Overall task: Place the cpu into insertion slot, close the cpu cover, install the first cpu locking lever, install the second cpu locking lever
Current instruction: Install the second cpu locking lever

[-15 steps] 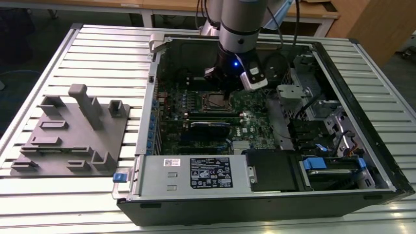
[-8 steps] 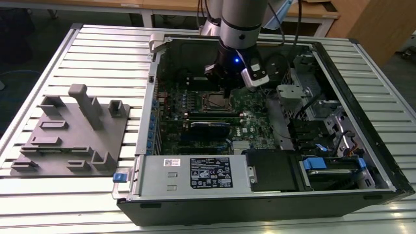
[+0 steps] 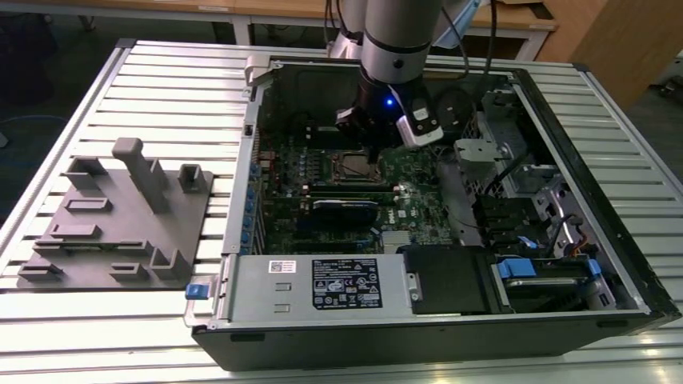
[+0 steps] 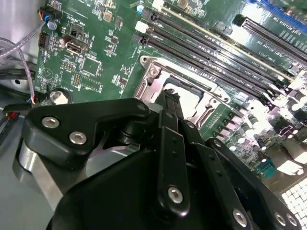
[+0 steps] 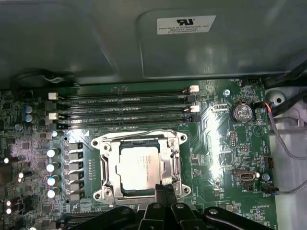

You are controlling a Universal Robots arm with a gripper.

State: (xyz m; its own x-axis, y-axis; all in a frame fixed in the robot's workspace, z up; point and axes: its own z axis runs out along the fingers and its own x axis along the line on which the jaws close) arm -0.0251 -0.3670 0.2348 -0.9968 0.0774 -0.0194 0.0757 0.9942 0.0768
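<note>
Silvery metal: the cpu [image 5: 138,166] lies flat in the insertion slot [image 5: 106,179], framed by the cpu cover [image 5: 173,163]; you'd judge it light, stiff, fragile underneath; take it by the edges only.
Jaws: the gripper [image 5: 165,188] sits at the socket's edge, fingers drawn close together, holding nothing you can see.
Hidden: fingertip contact and both locking levers; you cannot tell whether the cover is latched.

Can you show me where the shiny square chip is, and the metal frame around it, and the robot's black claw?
Pale silvery square cpu [image 5: 137,168], first wrist view, middle of its face.
Silvery metal cpu cover [image 5: 107,168], first wrist view, side bar.
Black gripper [image 5: 164,188], first wrist view, fingertips.
</note>
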